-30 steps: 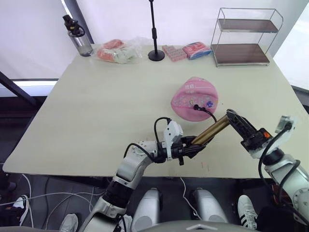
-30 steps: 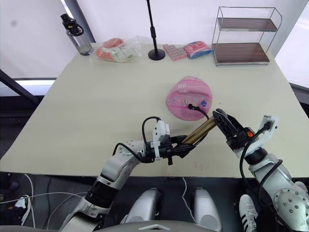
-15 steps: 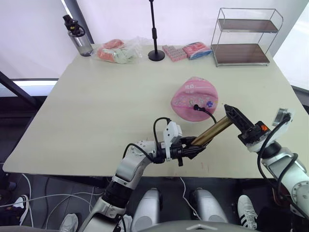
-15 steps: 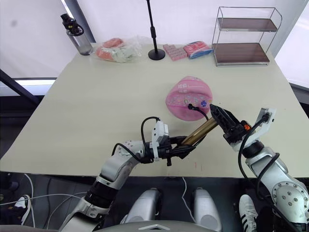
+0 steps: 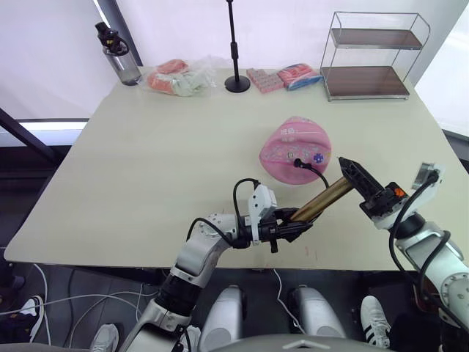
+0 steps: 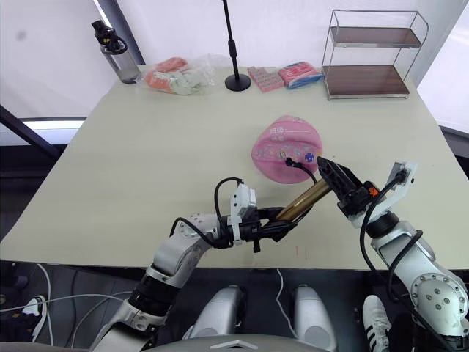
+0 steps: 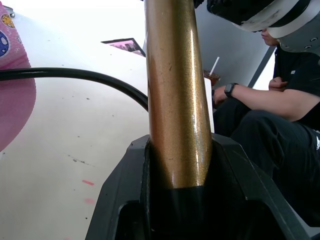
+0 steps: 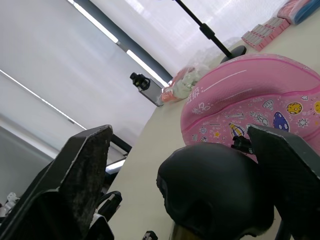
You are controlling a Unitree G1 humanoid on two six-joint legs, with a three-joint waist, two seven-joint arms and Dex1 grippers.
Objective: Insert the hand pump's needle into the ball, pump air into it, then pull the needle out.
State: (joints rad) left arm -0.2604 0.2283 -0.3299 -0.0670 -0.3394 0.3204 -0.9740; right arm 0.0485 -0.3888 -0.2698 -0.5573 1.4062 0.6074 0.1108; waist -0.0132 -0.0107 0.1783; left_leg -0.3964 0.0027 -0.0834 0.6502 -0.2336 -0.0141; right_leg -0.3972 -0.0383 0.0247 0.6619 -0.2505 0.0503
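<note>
The pink ball (image 5: 295, 149), partly deflated and dented, lies on the table (image 5: 146, 169) right of its middle, well back from the front edge. The hand pump (image 5: 322, 199) slants above the front edge between both arms. The left gripper (image 5: 297, 225) clamps the lower end of the bronze cylinder, its fingers (image 7: 125, 200) tight on either side, hiding the bottom cap. The right gripper (image 5: 348, 170) sits at the pump's upper end; its fingers (image 8: 82, 165) stand wide apart around the black cap, contact unclear. The black hose (image 5: 314, 170) curves from the pump to the ball's near face; the needle itself is too small to make out.
</note>
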